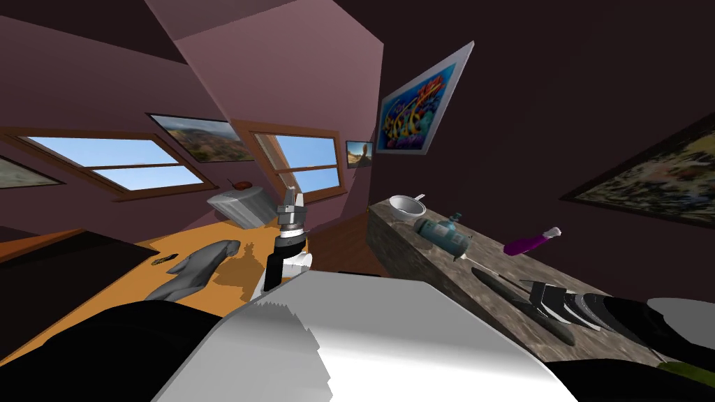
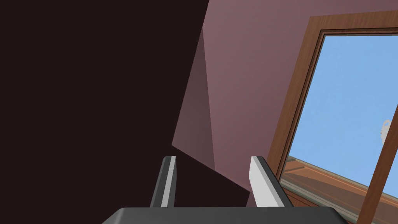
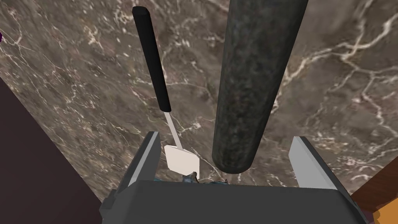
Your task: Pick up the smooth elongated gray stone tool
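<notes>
Hanging over the counter (image 3: 330,77), your right gripper (image 3: 226,136) is spread apart around the stone (image 3: 252,77)'s round end, not touching it. Your left gripper (image 2: 213,157) is apart too.

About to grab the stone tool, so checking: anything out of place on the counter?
The black-handled spatula lies close beside the dark stone tool, its white blade between the right gripper's open fingers, where it could get caught.

Left gripper (image 2: 213,157) upright, right gripper (image 3: 226,136) low (fingers apart).
</notes>
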